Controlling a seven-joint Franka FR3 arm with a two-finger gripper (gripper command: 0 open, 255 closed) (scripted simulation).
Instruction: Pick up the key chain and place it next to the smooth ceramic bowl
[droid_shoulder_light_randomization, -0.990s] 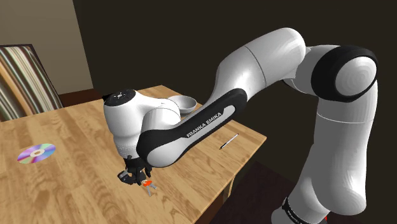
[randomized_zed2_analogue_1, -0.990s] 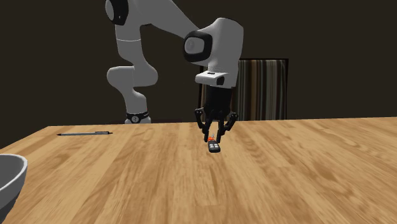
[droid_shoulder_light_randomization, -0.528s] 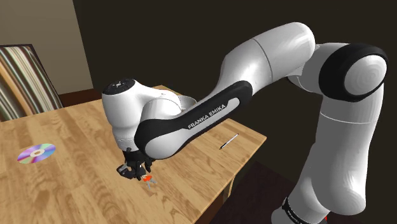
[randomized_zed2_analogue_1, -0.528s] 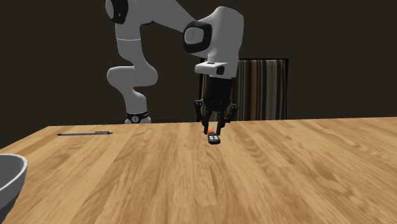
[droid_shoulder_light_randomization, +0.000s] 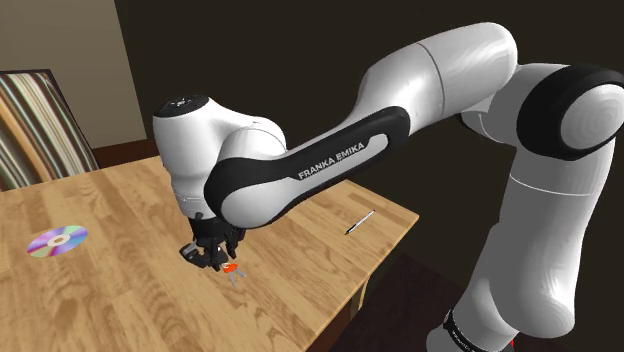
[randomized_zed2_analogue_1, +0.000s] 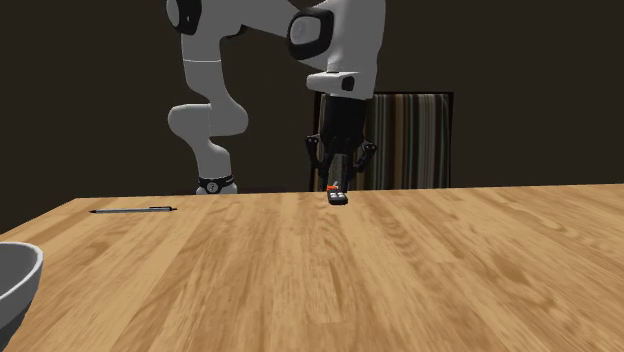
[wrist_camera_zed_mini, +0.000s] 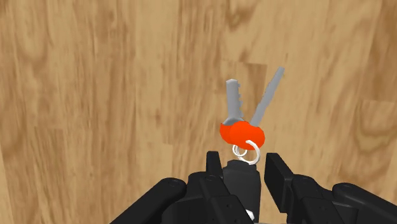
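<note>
**Ana:** What's the biggest thing there?

**Ben:** The wooden table (droid_shoulder_light_randomization: 120, 290). I'll place everything else by it. The white arm (droid_shoulder_light_randomization: 330, 165) reaches in over the table from beyond one edge and bends down toward the top.

**Ana:** And around the table?

**Ben:** A striped chair (droid_shoulder_light_randomization: 35, 125) stands just off the table, at the edge away from the arm's stand.

**Ana:** What's on the table?

**Ben:** A pale bowl (randomized_zed2_analogue_1: 15, 285) sits on the table by one edge, well apart from where the arm comes down. A shiny disc (droid_shoulder_light_randomization: 57, 241) lies flat on the table toward the chair's end. A thin pen (droid_shoulder_light_randomization: 359, 222) lies on the table close to the corner nearest the stand.

**Ana:** The gripper?

**Ben:** The gripper (wrist_camera_zed_mini: 243, 167) points down at the table. Its two black fingers are drawn in narrow and clasp a dark fob between them.

**Ana:** So where's the key chain?

**Ben:** The key chain (wrist_camera_zed_mini: 242, 132) hangs from the gripper over the table, near the edge on the stand's side. A small ring, an orange key head and two grey keys dangle below the fob. It looks clear of the table top.
</note>
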